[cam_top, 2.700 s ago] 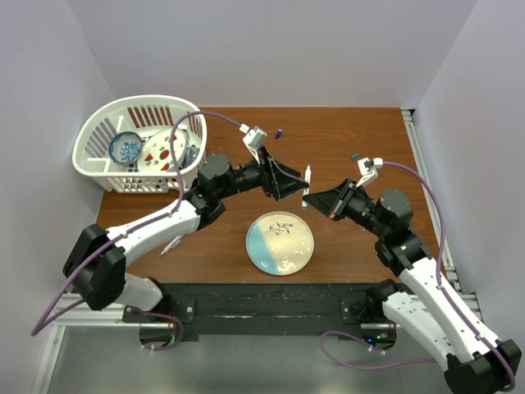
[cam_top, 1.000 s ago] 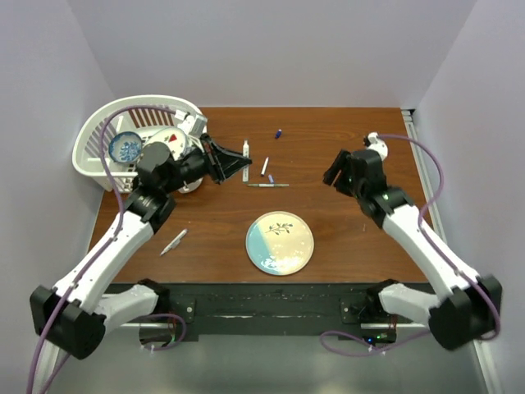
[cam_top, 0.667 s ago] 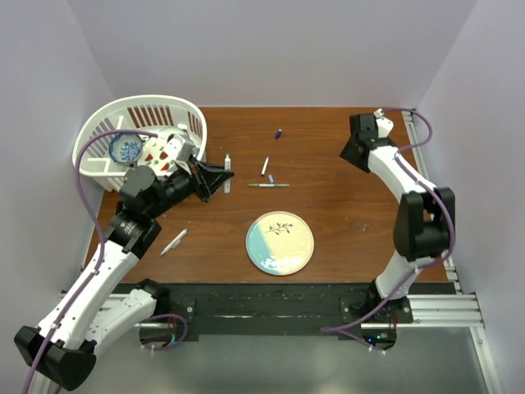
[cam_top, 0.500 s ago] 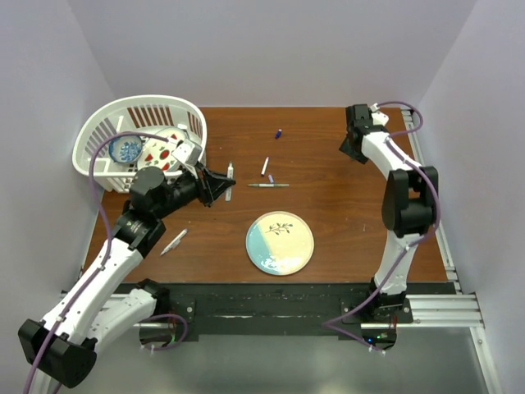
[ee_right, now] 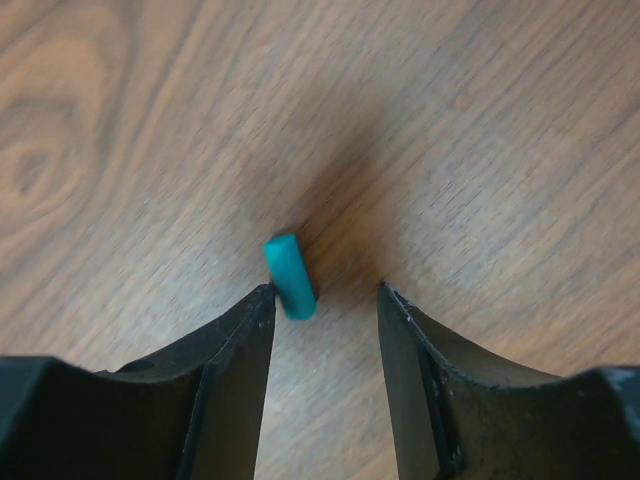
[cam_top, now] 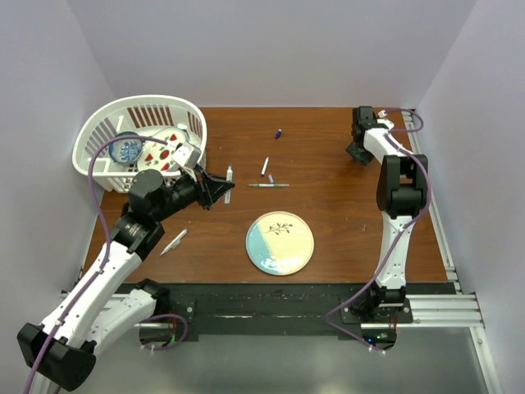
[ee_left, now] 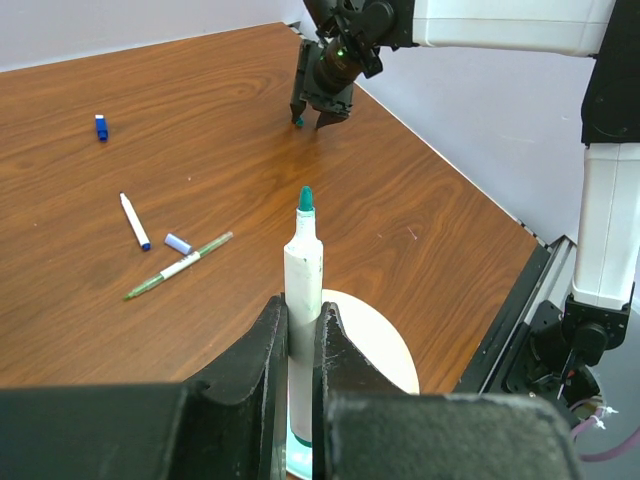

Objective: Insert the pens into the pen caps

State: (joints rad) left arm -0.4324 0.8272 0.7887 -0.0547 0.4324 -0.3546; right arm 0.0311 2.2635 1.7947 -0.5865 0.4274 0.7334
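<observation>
Right gripper (ee_right: 325, 292) hangs low over the far right corner of the table (cam_top: 328, 213), its jaws apart and straddling the dark green cap (ee_right: 289, 276), which lies on the wood hard against one finger, not midway. The step in hand looks like picking up this cap. To do it well, the gripper should shift sideways until the cap sits centred, then close across the cap's sides so that its open mouth stays free. A lopsided squeeze would likely flick so small a tube away.

Left gripper (ee_left: 301, 308) is clamped on a white pen (ee_left: 303, 250), green tip up, over the left half of the table.

Near the table's middle, toward the far edge, lie a thin grey pen (cam_top: 268, 185), a blue-tipped pen (cam_top: 264, 167), a purple cap (cam_top: 271, 178) and, farther back, a blue cap (cam_top: 279, 133). Another pen (cam_top: 173, 242) lies by the left edge.

At the far left corner, the white basket (cam_top: 98, 123) holds a blue patterned bowl (cam_top: 125, 148) and a red-spotted dish (cam_top: 164, 148). A round plate (cam_top: 280, 243) sits toward the near edge.
</observation>
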